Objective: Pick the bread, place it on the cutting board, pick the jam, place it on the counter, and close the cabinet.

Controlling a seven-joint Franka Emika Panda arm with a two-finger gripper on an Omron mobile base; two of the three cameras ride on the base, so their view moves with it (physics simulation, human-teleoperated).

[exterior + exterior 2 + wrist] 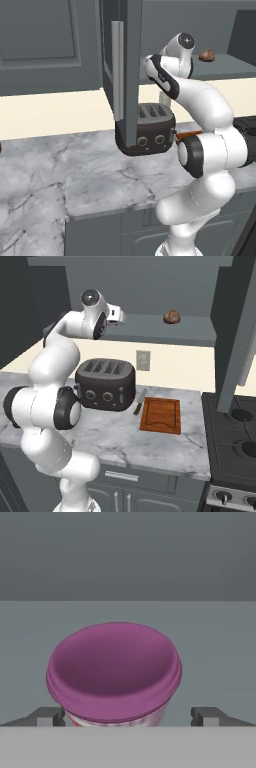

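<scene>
1. The left base view looks from behind the arm (210,145), on its left side, forward and down over the counter (75,175) to the open cabinet (122,65).
2. The right base view looks from behind on the right side, toward the same counter (150,443).
3. Both views share the toaster (147,127) (106,385), the cabinet shelf and the bread (206,55) (172,317).
4. The hand view sits very near the jam (114,674) and faces the cabinet's back wall.

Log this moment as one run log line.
jaws: open, either side of jam | bread: on cabinet shelf | cutting board: bare | cabinet door: open
</scene>
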